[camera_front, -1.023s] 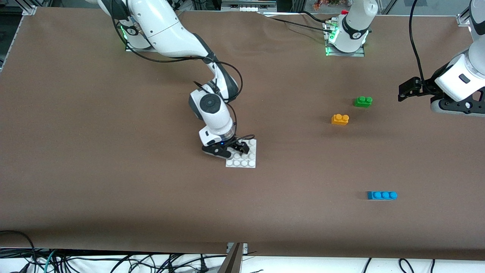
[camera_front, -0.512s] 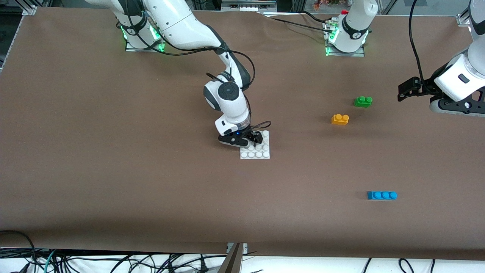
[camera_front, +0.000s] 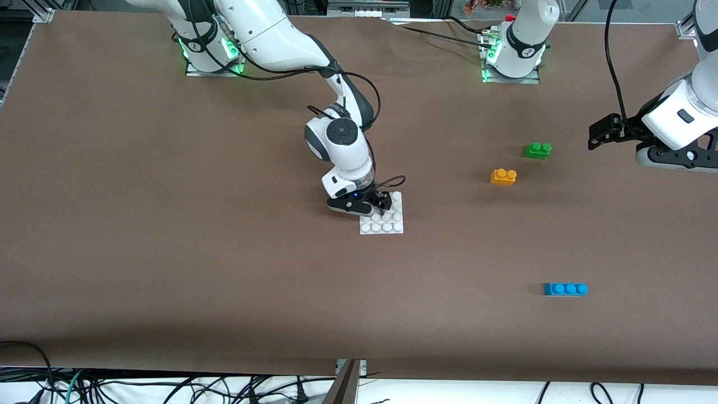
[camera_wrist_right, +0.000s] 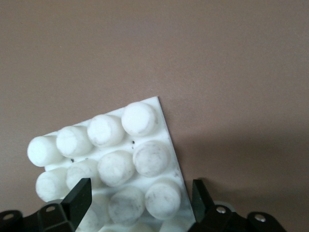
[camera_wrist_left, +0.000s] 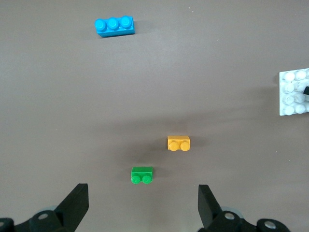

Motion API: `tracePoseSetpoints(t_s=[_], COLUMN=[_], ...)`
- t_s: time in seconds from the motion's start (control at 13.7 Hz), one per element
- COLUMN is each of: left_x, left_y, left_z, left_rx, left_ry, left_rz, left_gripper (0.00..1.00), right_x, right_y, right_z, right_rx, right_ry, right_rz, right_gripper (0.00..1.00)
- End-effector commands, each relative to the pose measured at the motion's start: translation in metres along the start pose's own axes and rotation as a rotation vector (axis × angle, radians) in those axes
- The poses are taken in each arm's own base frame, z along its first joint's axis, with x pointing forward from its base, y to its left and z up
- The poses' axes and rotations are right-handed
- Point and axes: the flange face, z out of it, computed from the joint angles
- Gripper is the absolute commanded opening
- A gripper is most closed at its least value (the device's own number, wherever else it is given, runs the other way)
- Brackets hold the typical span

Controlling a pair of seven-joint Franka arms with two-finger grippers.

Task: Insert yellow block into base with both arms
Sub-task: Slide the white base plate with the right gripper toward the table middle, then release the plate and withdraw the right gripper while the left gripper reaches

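Note:
The yellow block [camera_front: 503,177] lies on the brown table toward the left arm's end; it also shows in the left wrist view [camera_wrist_left: 178,143]. The white studded base [camera_front: 387,224] lies near the table's middle. My right gripper [camera_front: 381,203] is down on the part of the base farthest from the front camera. In the right wrist view its fingers straddle a corner strip of the base [camera_wrist_right: 104,130], with my right gripper [camera_wrist_right: 140,186] open. My left gripper [camera_front: 597,134] hangs open and empty over the left arm's end of the table, with its jaws [camera_wrist_left: 142,193] wide apart.
A green two-stud brick [camera_front: 537,150] lies beside the yellow block, a little farther from the front camera, also in the left wrist view [camera_wrist_left: 142,175]. A blue three-stud brick [camera_front: 565,289] lies nearer the front camera [camera_wrist_left: 114,26]. The base's edge shows in the left wrist view [camera_wrist_left: 292,92].
My right gripper has moved toward the left arm's end and farther from the front camera, and the base has moved with it. The left arm waits unmoved.

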Motion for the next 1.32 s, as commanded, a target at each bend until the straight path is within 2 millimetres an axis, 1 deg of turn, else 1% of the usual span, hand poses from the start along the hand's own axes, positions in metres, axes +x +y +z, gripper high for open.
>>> tracePoseSetpoints(t_s=[0.0, 0.07, 0.22, 0.29, 0.37, 0.44, 0.58, 0.66, 0.73, 0.8, 0.88, 0.95, 1.02, 1.1, 1.17, 1.24], left_x=[-0.004, -0.004, -0.004, -0.004, -0.003, 0.003, 0.007, 0.008, 0.007, 0.005, 0.007, 0.017, 0.026, 0.034, 0.037, 0.033], left_y=[0.002, 0.002, 0.002, 0.002, 0.003, 0.005, 0.008, 0.008, 0.01, 0.016, 0.031, 0.04, 0.036, 0.039, 0.045, 0.058], left_z=[-0.007, -0.007, -0.006, -0.006, -0.004, 0.01, 0.017, 0.019, 0.021, 0.027, 0.039, 0.057, 0.071, 0.085, 0.105, 0.133], left_rx=[-0.011, -0.011, -0.011, -0.013, -0.014, -0.016, -0.018, -0.018, -0.018, -0.019, -0.016, -0.015, -0.023, -0.026, -0.024, -0.024], left_ry=[0.001, 0.002, -0.001, -0.001, -0.005, -0.039, -0.054, -0.059, -0.071, -0.102, -0.139, -0.17, -0.166, -0.144, -0.128, -0.122], left_rz=[0.017, 0.015, 0.017, 0.023, 0.023, 0.03, 0.039, 0.039, 0.044, 0.055, 0.081, 0.096, 0.094, 0.099, 0.124, 0.151], left_gripper=[1.0, 1.0, 1.0, 1.0, 1.0, 1.0, 1.0, 1.0, 1.0, 1.0, 1.0, 1.0, 1.0, 1.0, 1.0, 1.0], right_x=[0.01, 0.017, 0.042, 0.063, 0.077, 0.093, 0.13, 0.144, 0.154, 0.169, 0.186, 0.2, 0.207, 0.207, 0.209, 0.211], right_y=[-0.012, -0.014, -0.01, -0.004, 0.004, 0.021, 0.061, 0.078, 0.089, 0.108, 0.132, 0.162, 0.19, 0.214, 0.24, 0.263], right_z=[-0.021, -0.032, -0.058, -0.077, -0.091, -0.107, -0.147, -0.169, -0.191, -0.214, -0.239, -0.263, -0.288, -0.311, -0.331, -0.354], right_rx=[0.019, 0.03, 0.022, 0.023, 0.022, -0.008, -0.067, -0.087, -0.107, -0.128, -0.143, -0.155, -0.151, -0.145, -0.142, -0.144], right_ry=[0.008, 0.014, 0.012, 0.017, 0.018, 0.002, -0.054, -0.081, -0.112, -0.143, -0.175, -0.211, -0.231, -0.245, -0.257, -0.278], right_rz=[0.022, 0.024, 0.043, 0.04, 0.017, 0.018, -0.061, -0.089, -0.101, -0.115, -0.137, -0.157, -0.181, -0.197, -0.2, -0.2], right_gripper=[0.93, 0.93, 0.98, 0.98, 0.98, 0.99, 0.99, 0.99, 0.99, 0.99, 0.99, 0.99, 0.99, 0.99, 0.99, 0.99])
